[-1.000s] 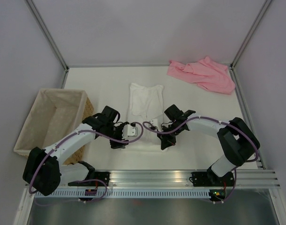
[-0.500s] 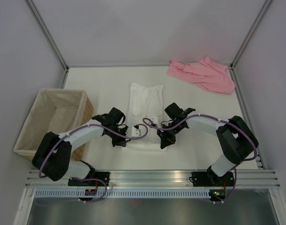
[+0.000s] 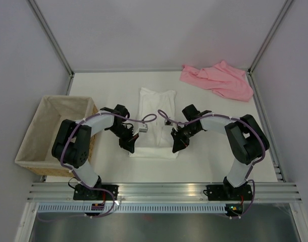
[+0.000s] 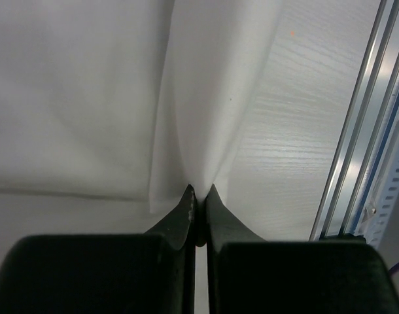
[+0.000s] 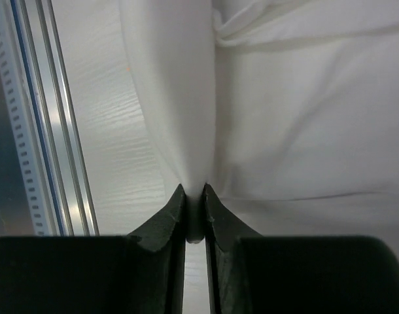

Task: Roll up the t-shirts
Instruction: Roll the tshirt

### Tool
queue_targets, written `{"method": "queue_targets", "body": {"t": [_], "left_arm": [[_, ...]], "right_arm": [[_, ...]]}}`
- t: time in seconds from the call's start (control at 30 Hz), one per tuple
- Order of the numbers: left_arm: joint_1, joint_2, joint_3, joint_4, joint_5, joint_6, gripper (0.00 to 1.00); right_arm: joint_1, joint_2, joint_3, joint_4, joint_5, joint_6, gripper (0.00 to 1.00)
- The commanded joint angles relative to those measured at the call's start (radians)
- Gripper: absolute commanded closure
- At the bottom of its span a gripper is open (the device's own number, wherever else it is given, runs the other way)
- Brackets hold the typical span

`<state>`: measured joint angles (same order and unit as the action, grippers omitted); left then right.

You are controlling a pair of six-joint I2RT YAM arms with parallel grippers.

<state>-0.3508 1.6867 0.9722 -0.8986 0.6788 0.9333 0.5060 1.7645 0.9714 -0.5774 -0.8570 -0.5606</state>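
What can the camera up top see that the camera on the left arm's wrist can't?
Only the top view shows the crumpled pink cloth t-shirt, the woven cloth-lined basket and the right gripper. Only the left wrist view shows, close up, the left gripper shut on a pinched fold of cloth. Both show the white cloth t-shirt, the white table and the metal rail.

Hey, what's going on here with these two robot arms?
Both arms are working the white shirt, which lies folded into a strip mid-table. The left gripper and right gripper are each shut on a near corner of it, the cloth tented at the pinch. No roll is visible yet. The pink shirt lies crumpled at the far right.
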Motion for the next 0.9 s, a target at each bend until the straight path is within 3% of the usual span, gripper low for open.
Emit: {"method": "queue_targets", "body": {"t": [0.0, 0.07, 0.23, 0.37, 0.43, 0.5, 0.53, 0.57, 0.6, 0.77, 0.87], "left_arm": [[0.021, 0.028, 0.037, -0.053, -0.011, 0.084, 0.94], [0.021, 0.053, 0.046, -0.052, -0.018, 0.084, 0.92], [0.022, 0.054, 0.051, -0.036, -0.013, 0.070, 0.83], [0.032, 0.024, 0.060, -0.033, 0.008, 0.052, 0.60], [0.036, 0.011, 0.065, -0.028, 0.008, 0.021, 0.58], [0.047, 0.019, 0.077, -0.028, 0.019, -0.013, 0.60], [0.050, 0.027, 0.088, -0.031, 0.027, -0.034, 0.69], [0.050, 0.033, 0.092, -0.039, 0.039, -0.037, 0.91], [0.050, 0.042, 0.098, -0.046, 0.044, -0.040, 0.96], [0.050, 0.077, 0.128, -0.034, -0.020, -0.091, 0.97], [0.050, 0.068, 0.122, 0.016, -0.071, -0.117, 0.85]], "right_arm": [[-0.063, 0.024, 0.018, 0.103, -0.048, 0.097, 0.73], [-0.070, 0.029, 0.018, 0.116, -0.054, 0.114, 0.69], [-0.069, 0.039, 0.030, 0.131, -0.060, 0.179, 0.70], [-0.070, 0.047, 0.036, 0.134, -0.054, 0.214, 1.00], [-0.070, 0.052, 0.036, 0.142, -0.019, 0.275, 1.00], [-0.073, 0.058, 0.038, 0.136, -0.014, 0.306, 1.00], [-0.078, 0.062, 0.032, 0.136, -0.014, 0.339, 1.00], [-0.077, 0.061, 0.024, 0.137, -0.014, 0.349, 1.00], [-0.077, 0.058, 0.020, 0.137, -0.004, 0.361, 1.00], [-0.090, -0.017, -0.072, 0.263, 0.084, 0.540, 1.00], [-0.093, -0.036, -0.118, 0.333, 0.119, 0.602, 1.00]]}}
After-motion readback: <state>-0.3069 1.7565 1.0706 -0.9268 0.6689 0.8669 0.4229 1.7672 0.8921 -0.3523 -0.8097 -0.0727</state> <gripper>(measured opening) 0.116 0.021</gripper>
